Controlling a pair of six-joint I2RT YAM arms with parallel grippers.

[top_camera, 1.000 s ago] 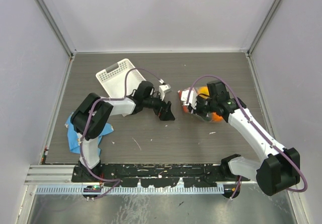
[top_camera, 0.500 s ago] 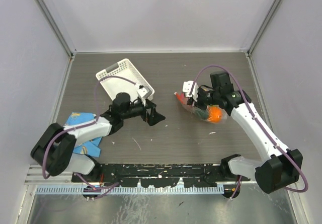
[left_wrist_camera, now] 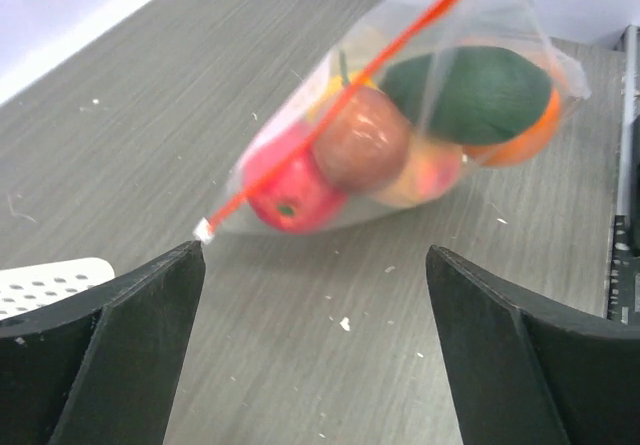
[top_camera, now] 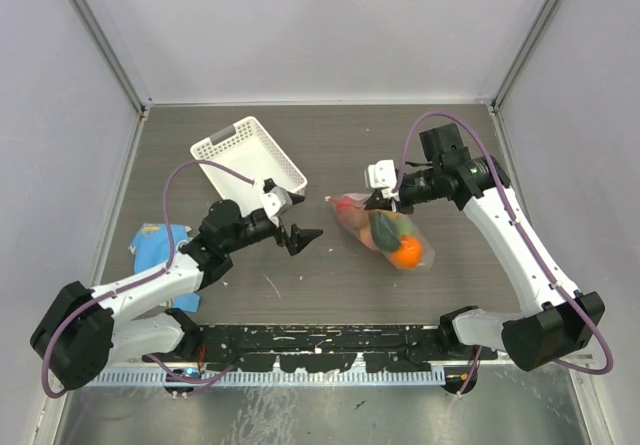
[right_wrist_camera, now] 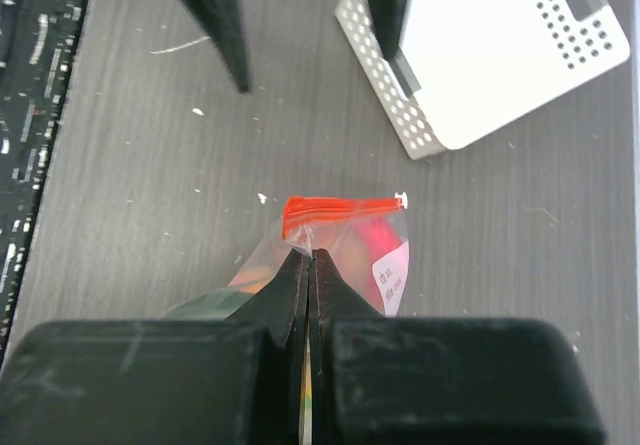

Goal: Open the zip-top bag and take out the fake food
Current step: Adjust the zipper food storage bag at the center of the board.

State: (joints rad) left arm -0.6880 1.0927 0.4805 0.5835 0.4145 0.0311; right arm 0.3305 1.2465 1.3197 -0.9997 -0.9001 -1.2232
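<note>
My right gripper (right_wrist_camera: 308,257) is pinched tight on the zip-top bag (right_wrist_camera: 345,240), its fingers meeting on the clear plastic just under the red-orange zip strip (right_wrist_camera: 335,210). My left gripper (left_wrist_camera: 315,253) stands wide apart and holds nothing. It is held well above the table (left_wrist_camera: 120,115), facing the bag's free corner from near by. The bag leans up from the tabletop toward my right fingers. The fake food (left_wrist_camera: 360,150) sits inside it: red, brown, dark green and orange, perhaps with a peach one behind. A white basket (top_camera: 248,157) lies beyond my left gripper, and a blue cloth (top_camera: 160,250) lies beside that arm.
</note>
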